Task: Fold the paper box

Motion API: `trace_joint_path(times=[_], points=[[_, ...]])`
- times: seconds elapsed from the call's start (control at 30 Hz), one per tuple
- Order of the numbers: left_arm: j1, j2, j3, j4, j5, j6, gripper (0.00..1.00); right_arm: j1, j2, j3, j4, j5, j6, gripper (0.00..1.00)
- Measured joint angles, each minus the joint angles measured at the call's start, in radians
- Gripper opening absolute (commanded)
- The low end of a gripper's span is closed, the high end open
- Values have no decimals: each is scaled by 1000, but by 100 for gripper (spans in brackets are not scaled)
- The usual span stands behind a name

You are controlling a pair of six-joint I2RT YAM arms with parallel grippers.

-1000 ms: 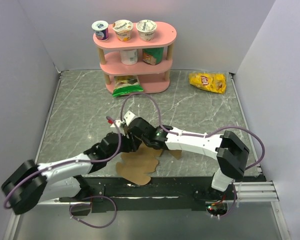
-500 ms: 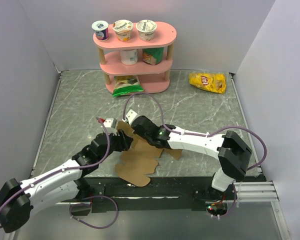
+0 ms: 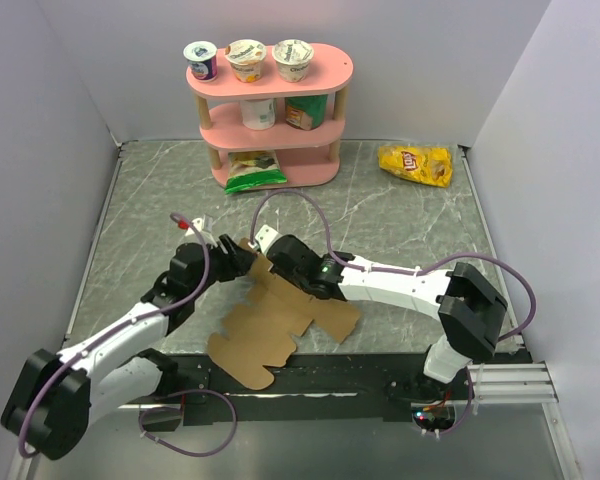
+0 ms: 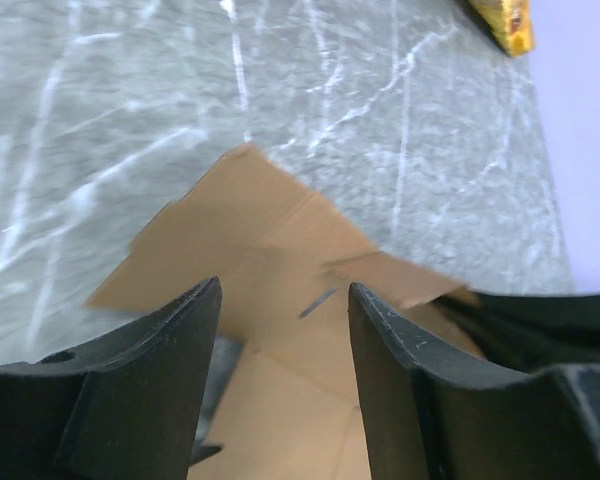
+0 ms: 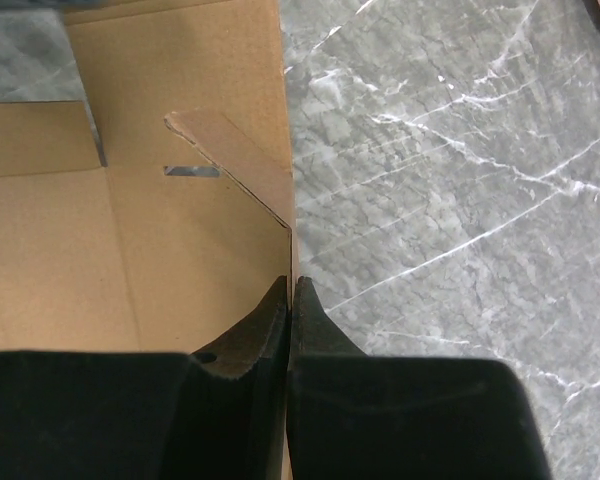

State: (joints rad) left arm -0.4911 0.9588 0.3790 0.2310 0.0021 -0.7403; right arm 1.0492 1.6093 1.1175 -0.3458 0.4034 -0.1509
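Two arms meet over the paper box, a flat brown die-cut sheet lying at the front middle of the grey marble tabletop. The left arm stretches from the near left corner up and to the right, wrist low, ending at the sheet's far corner. The right arm lies almost level across the front of the tabletop and reaches leftward to the same corner, so the two wrists sit just beside each other.

The right fingers are clenched tip to tip. The sheet's straight edge runs directly into the seam between them — a pinch on the cardboard's border, with a small flap standing up just beyond the tips. The left fingers stand apart, released and grasping nothing; the cardboard's pointed corner shows through the gap between them.

The sheet's near lobes reach over the tabletop's front edge onto the dark strip where the arms are bolted. Bare marble lies open to the left, to the right and behind the sheet. Well apart at the back wall stands a pink three-tier shelf carrying yogurt cups and a green bag — and a yellow chip bag lies at the far right, close to the side wall.
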Motion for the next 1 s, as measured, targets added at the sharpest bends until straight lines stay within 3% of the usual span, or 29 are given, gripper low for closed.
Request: trace_joint_path(times=[0.1, 0.17, 0.43, 0.6, 1.0], points=[[1, 51, 34, 19, 27, -19, 59, 0, 0, 0, 0, 2, 1, 0], [4, 51, 41, 22, 27, -21, 66, 2, 0, 0, 0, 10, 1, 0], [139, -80, 17, 59, 85, 50, 99, 5, -7, -7, 14, 29, -31, 0], [227, -16, 6, 117, 212, 105, 98, 2, -48, -30, 29, -2, -88, 0], [236, 117, -16, 269, 459, 179, 78, -23, -93, -40, 47, -58, -176, 0]])
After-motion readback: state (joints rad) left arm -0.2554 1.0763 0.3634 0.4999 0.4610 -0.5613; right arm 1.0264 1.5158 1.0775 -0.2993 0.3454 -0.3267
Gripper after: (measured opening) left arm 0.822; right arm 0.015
